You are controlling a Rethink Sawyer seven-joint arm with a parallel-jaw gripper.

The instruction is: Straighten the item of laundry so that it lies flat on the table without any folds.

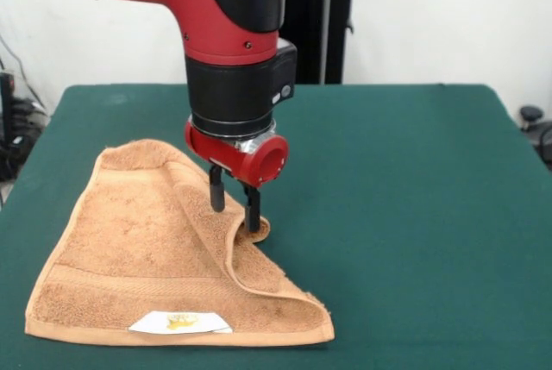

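Observation:
The orange-tan towel (138,258) lies at the front left of the green table (405,215). Its right part is folded back over the rest, and the fold's edge runs diagonally up to a raised, curled corner (257,230). A white label with a yellow mark (181,322) shows at the towel's front edge. My gripper (235,208) hangs straight down over that raised corner. It is open, with its two black fingers (216,191) clearly apart. The nearer finger is above the curled corner, and nothing shows pinched between the two.
The red and black arm (233,51) comes down over the towel's back right part. A black stand (323,16) rises behind the table's far edge. Bare green cloth stretches across the right half of the table.

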